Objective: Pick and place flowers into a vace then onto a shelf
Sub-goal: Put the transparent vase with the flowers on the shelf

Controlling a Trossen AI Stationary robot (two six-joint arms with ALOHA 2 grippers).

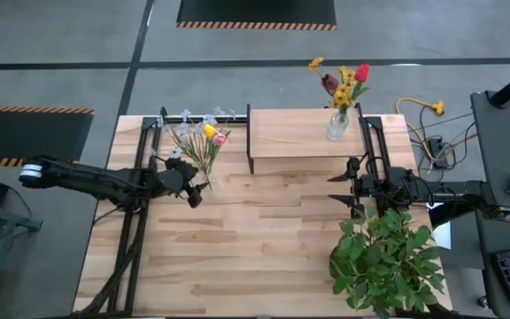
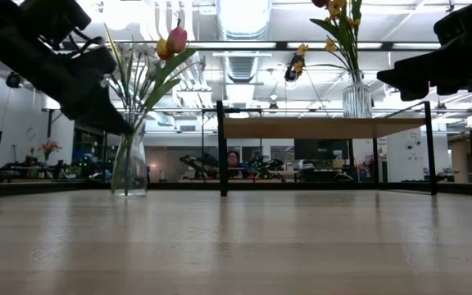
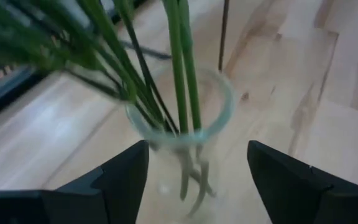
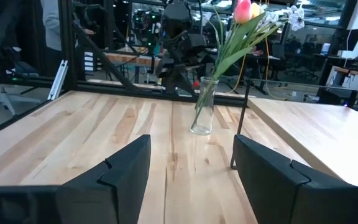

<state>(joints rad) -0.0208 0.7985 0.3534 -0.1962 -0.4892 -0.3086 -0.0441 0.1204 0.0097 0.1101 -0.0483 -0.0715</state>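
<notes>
Left tool [image 3: 197,180] spread, straddling clear glass vase [image 3: 182,140] of green-stemmed flowers [image 3: 179,68] on counter [image 3: 328,99]; nothing pinched. Vase best clamped low, kept upright for wooden shelf [image 1: 295,133]. Right tool [image 4: 191,168] spread, idle.

Clear glass vase [image 4: 202,107], smooth wood tabletop [image 1: 255,248] & shelf [image 1: 299,142].

Flowers [image 1: 204,137] in vase [image 4: 202,107] (left of shelf [image 1: 295,133])
</notes>
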